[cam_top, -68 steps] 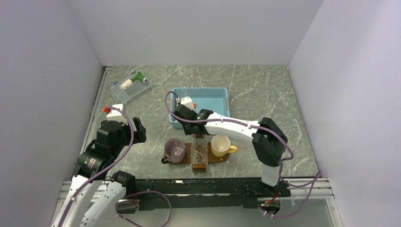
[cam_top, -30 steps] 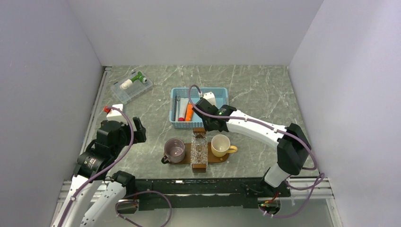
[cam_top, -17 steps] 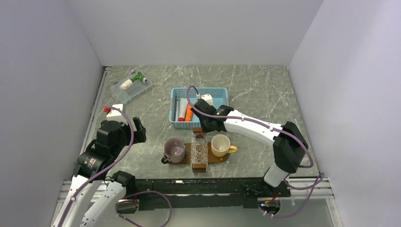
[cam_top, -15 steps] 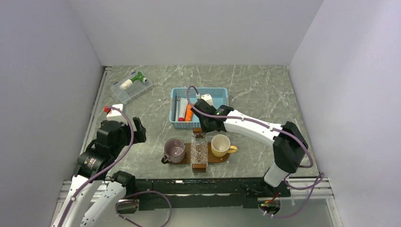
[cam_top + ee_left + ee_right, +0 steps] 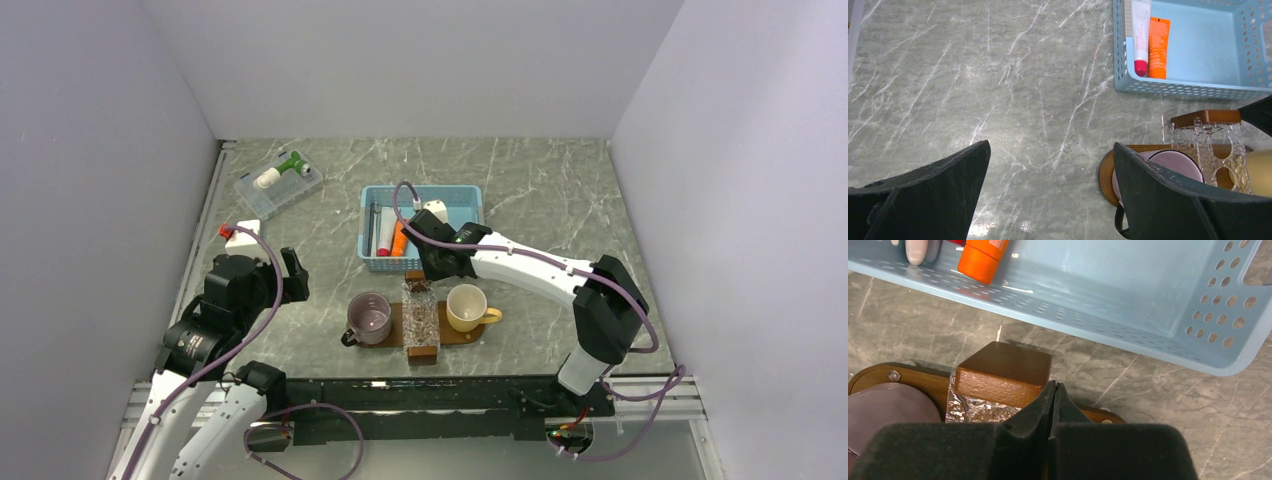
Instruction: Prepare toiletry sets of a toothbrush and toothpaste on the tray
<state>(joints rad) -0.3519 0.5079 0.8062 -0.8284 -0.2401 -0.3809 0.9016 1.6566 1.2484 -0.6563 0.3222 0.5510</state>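
The right claw (image 5: 1053, 390), pressed together and empty, hangs just beside the brown wooden block (image 5: 1003, 371). A nudge could topple it.

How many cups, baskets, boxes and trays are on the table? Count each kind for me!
Cups: 2 (purple cup, yellow cup)
Baskets: 1 (blue basket)
Boxes: 1 (clear box)
Trays: 1 (wooden tray)
Total: 5
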